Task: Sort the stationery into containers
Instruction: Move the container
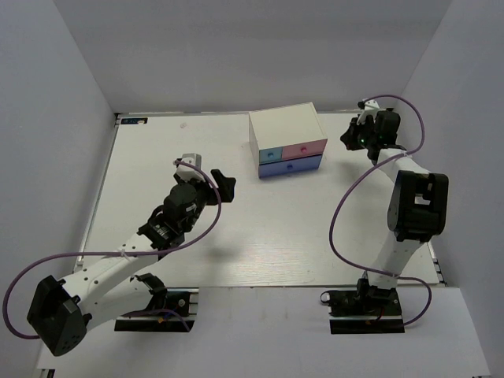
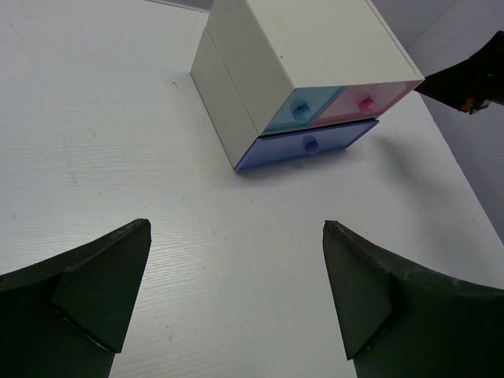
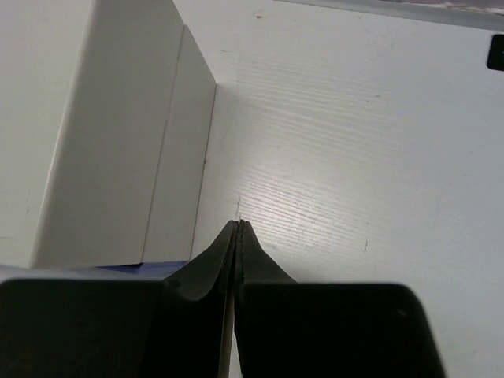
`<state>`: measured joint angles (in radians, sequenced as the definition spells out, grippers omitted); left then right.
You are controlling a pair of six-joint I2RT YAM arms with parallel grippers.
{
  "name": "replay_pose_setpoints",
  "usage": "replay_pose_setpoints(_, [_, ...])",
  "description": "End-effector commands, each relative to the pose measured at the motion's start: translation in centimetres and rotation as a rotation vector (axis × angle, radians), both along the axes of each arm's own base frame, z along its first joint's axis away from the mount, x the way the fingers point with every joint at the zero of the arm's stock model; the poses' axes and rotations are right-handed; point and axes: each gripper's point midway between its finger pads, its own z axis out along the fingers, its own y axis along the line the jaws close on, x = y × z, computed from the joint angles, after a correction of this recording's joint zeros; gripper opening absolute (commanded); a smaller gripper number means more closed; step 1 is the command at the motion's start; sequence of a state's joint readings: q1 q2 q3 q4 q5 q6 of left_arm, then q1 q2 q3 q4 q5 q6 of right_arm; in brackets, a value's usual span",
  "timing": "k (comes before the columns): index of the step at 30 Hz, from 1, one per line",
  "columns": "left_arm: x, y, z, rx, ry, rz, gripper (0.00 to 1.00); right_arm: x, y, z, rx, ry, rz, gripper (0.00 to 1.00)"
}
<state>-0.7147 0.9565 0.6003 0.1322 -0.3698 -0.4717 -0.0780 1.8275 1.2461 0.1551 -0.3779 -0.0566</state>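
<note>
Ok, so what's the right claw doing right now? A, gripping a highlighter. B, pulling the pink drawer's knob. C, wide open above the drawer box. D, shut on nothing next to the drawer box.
D: in the right wrist view the right claw has its fingers pressed together with nothing between them, over bare table just beside the drawer box.
</note>
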Motion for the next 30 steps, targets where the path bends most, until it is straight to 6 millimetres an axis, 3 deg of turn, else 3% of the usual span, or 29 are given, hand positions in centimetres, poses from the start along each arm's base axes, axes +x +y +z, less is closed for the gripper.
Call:
replay_pose_setpoints(1, [-0.4,0.5,1.5,-0.047,-0.029,0.007,1.0,1.4,1.5,0.8,0.022,-0.034,0.087,0.0])
replay_pose_setpoints(4, [-0.7,0.9,1.2,-0.064,-0.025,0.02,1.0,1.7,2.7,1.6,0.047,-0.071,0.162,0.0])
replay_pose_setpoints(9, [-1.0,1.1,0.5,-0.065,-0.014,0.022,1.0,1.8,4.8,1.2,0.079,-0.092,0.28,0.0])
replay_pose_setpoints(19, [-0.8,0.8,0.4,-0.052,-0.009,0.011,1.0,0.7,8.4,1.8,0.132,-0.124,0.469,0.01])
replay_pose_setpoints(30, [-0.9,0.9,0.5,-0.05,-0.02,0.01,1.0,-3.1,10.8,1.8,0.171,-0.096,0.615,0.01])
